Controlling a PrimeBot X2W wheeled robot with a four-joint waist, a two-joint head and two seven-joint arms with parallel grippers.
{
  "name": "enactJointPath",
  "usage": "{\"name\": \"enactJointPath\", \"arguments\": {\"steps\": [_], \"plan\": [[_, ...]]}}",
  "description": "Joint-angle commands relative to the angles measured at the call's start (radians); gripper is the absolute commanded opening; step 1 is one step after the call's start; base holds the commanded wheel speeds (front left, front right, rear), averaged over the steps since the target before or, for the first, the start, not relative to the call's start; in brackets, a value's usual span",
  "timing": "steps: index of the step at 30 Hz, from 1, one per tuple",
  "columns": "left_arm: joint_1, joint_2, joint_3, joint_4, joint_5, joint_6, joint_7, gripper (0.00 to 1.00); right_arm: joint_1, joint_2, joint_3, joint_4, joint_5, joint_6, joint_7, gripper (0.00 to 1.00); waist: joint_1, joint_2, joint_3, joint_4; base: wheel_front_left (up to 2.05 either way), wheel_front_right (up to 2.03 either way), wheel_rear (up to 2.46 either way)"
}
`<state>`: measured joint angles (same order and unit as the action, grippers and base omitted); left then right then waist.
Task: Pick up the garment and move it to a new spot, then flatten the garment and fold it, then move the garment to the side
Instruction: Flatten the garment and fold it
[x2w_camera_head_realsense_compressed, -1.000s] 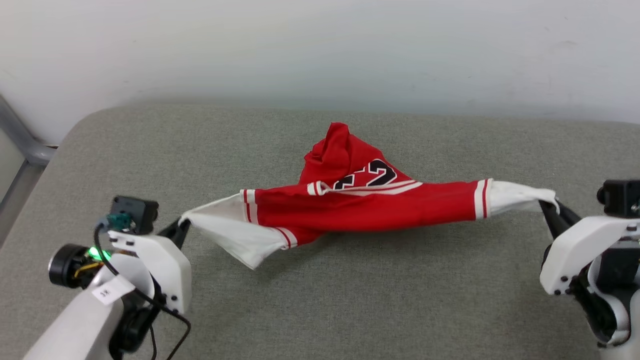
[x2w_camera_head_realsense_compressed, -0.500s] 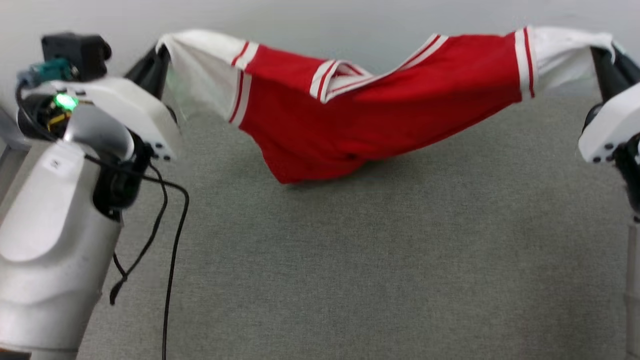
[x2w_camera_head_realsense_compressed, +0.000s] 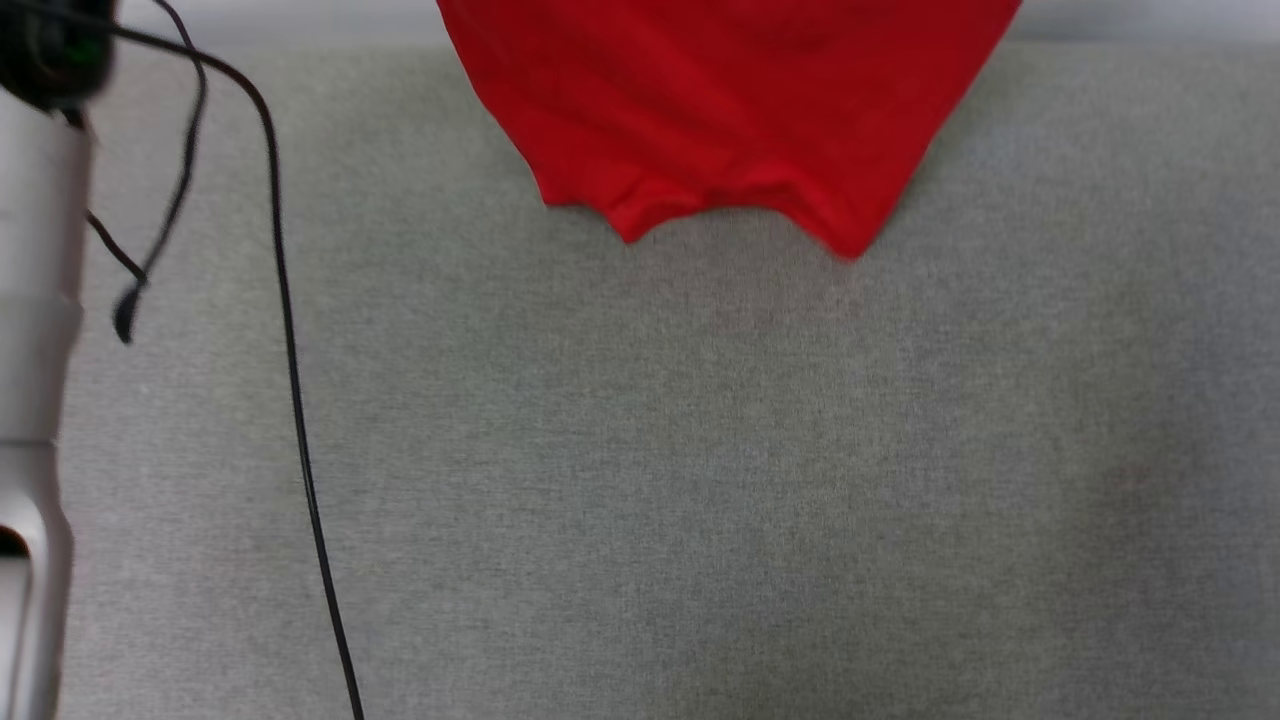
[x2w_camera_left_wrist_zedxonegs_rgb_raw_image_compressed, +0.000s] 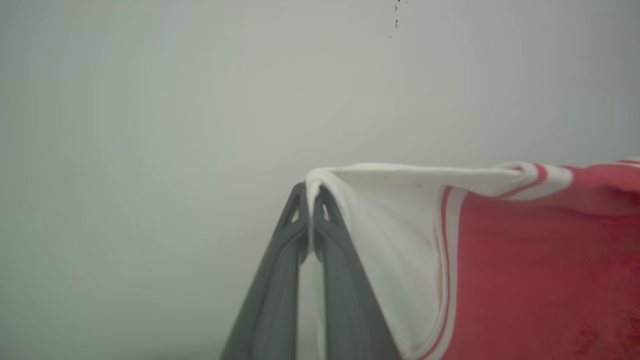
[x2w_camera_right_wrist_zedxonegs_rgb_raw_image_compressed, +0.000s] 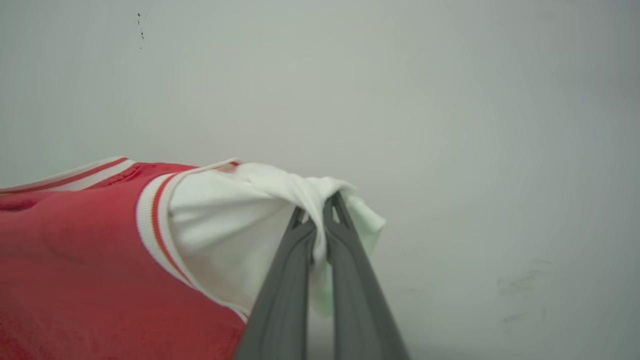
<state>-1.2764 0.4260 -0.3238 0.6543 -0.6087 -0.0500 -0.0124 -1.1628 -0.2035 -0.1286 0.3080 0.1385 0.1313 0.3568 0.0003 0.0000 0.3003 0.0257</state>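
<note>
Grey woven fabric (x2w_camera_head_realsense_compressed: 700, 480) is covering the whole work surface in the head view, kind of a felt-looking pad. A plain pale wall (x2w_camera_left_wrist_zedxonegs_rgb_raw_image_compressed: 150, 100) is sitting behind both sets of fingers in the wrist views, with a few tiny dark specks up high.

The garment (x2w_camera_head_realsense_compressed: 730, 110) is hanging in the air, stretched between the two grippers. Its red hem is dangling over the grey pad, and I can't tell if the lowest tips are brushing it.

The left gripper (x2w_camera_left_wrist_zedxonegs_rgb_raw_image_compressed: 311, 192) is pinching one white sleeve end right at its fingertips, jaws clamped tight on the cloth. The striped trim and red body are spreading out to the right of its fingers. The right gripper (x2w_camera_right_wrist_zedxonegs_rgb_raw_image_compressed: 318, 210) is doing the mirror thing, clenched on the other white sleeve end, which is bunching up at the tips. From there the red body is running off to the left of its fingers.

A pale forearm (x2w_camera_head_realsense_compressed: 35, 300) is showing at the left edge of the head view, and a thin black cable (x2w_camera_head_realsense_compressed: 295, 380) is trailing down beside it over the pad.
</note>
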Motion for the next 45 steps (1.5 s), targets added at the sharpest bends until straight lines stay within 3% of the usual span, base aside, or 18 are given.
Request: {"name": "enactJointPath", "arguments": {"steps": [1, 9, 20, 32, 45], "plan": [[-0.038, -0.002, 0.01, 0.014, -0.004, -0.005, -0.016, 0.0, -0.051, -0.007, -0.004, 0.019, -0.006, -0.001, -0.013, 0.0, -0.0003, 0.0, 0.057, -0.016, 0.0, 0.0, 0.0], [-0.207, 0.026, 0.022, 0.104, 0.011, -0.028, -0.08, 0.0, -0.288, 0.005, 0.004, 0.148, -0.051, -0.001, -0.077, 0.0, -0.0003, 0.0, 0.171, -0.042, 0.0, 0.0, 0.0], [-0.256, 0.018, 0.015, 0.213, -0.014, -0.056, -0.123, 0.0, -0.379, 0.033, 0.021, 0.315, -0.065, -0.001, -0.137, 0.0, -0.0003, 0.0, 0.263, -0.043, 0.0, 0.0, 0.0], [-0.151, -0.001, -0.066, 0.313, -0.084, -0.081, -0.127, 0.0, -0.254, 0.07, 0.019, 0.524, -0.016, -0.001, -0.212, 0.0, -0.0003, 0.0, 0.269, -0.038, 0.0, 0.0, 0.0], [0.274, 0.011, -0.163, 0.248, -0.256, -0.081, -0.211, 0.0, 0.158, 0.043, 0.067, 0.556, 0.115, -0.001, -0.278, 0.0, -0.0003, 0.0, 0.037, -0.023, 0.0, 0.0, 0.0]]}}
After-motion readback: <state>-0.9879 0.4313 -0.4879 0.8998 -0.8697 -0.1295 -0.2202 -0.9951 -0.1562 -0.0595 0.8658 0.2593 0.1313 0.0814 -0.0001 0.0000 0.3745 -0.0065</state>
